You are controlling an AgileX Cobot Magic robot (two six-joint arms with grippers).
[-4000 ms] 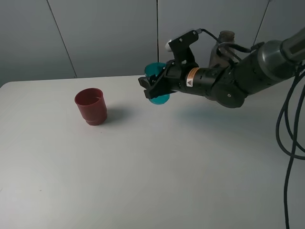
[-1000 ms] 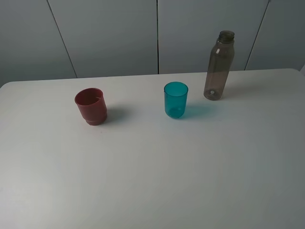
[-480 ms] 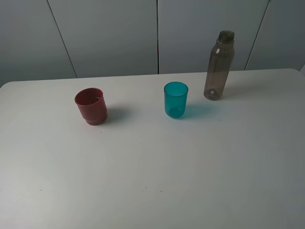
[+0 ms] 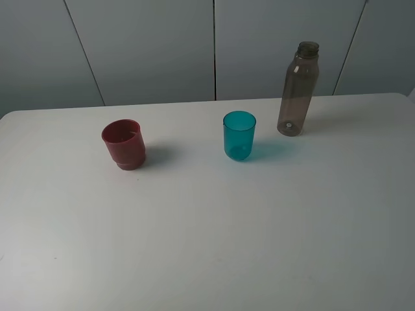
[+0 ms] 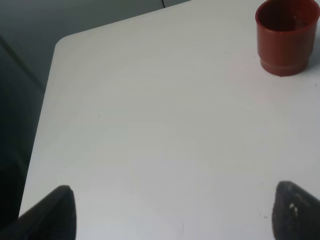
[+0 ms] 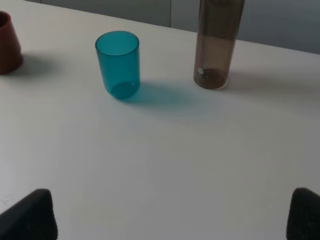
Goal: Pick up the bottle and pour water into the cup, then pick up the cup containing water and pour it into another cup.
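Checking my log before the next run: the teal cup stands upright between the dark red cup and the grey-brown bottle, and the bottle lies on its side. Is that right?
Not quite. The grey-brown bottle stands upright, not on its side; the exterior high view shows it clearly. The rest holds: the teal cup stands upright between the dark red cup and the bottle.

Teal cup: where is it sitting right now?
In the exterior high view the teal cup stands upright near the table's middle, toward the back, between the dark red cup on its left and the bottle on its right, touching neither.
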